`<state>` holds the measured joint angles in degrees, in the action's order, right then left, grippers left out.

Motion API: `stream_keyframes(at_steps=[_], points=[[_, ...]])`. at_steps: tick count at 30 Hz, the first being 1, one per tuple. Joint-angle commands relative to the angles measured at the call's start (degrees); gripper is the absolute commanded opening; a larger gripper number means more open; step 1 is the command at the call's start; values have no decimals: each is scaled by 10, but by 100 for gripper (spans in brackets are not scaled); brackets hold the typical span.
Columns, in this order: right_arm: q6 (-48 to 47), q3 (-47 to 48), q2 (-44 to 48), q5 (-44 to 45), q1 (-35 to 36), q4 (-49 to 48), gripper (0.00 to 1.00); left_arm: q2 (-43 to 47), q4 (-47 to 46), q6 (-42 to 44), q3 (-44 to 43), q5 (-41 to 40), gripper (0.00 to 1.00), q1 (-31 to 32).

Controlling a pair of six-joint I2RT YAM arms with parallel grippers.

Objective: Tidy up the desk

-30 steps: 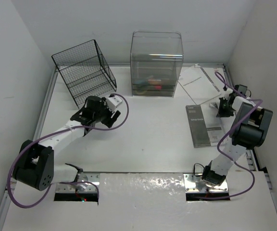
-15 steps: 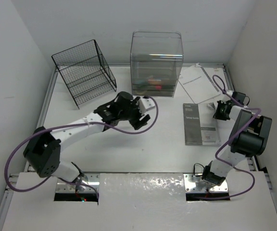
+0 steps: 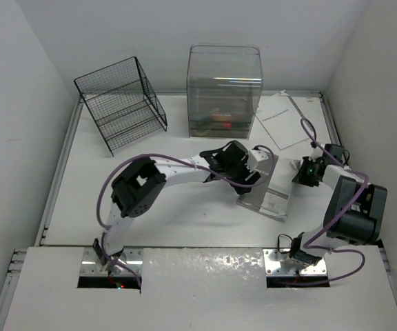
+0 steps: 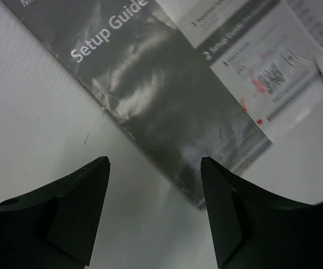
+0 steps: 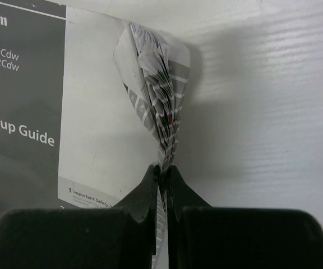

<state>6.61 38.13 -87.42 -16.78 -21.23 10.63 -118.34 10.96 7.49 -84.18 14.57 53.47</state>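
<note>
My left arm stretched from its base across the large flat white bench, which filled the floor of the booth beyond both bases. Its left claw pointed down over the grey-and-white paper booklet, fingers apart with nothing between them. My right arm was folded tight, elbow high, and its right claw was clamped on the booklet's fanned, lifted page corner. On the cover I could read "Setup Guide", "F754Cdw", "F752Cdw", a cropped "anon", and "1 Important Safety"; the left wrist view showed "2 Setup Guide".
</note>
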Motion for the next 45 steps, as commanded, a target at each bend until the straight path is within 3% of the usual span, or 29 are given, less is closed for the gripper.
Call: stream_keyframes(at_steps=[1, 7, 15, 19, 26, 28, 36, 37, 38, 41, 45], points=[[18, -28, 10, -11, 4, 47, 0, -22, 3, -65, -46, -34, 64, -3], [29, -48, 24, -23, 4, 31, 0, -70, 36, -74, -85, 7, 67, -3], [38, -60, 42, -30, 4, 20, 0, -146, 57, -185, -93, 195, 66, -8], [49, -85, 47, -39, 4, -1, 0, -159, 18, -226, -74, 287, 47, -24], [79, -122, 29, -88, 4, -58, 0, -178, 1, -246, -116, 324, 19, -31], [83, -134, 29, -93, 4, -65, 0, -192, 5, -249, -139, 330, 2, -31], [82, -144, 50, -98, 5, -59, 0, -201, 30, -230, -172, 303, 0, -31], [79, -140, 52, -88, 4, -53, 8, -195, 32, -223, -169, 287, 0, -31], [80, -135, 58, -79, 5, -44, 31, -189, 34, -209, -165, 276, 0, -31], [72, -104, 57, -46, 5, -26, 63, -168, 37, -182, -157, 234, 0, -32], [43, -34, 13, -20, 5, 13, 72, -164, 47, -165, -162, 203, 0, -33]])
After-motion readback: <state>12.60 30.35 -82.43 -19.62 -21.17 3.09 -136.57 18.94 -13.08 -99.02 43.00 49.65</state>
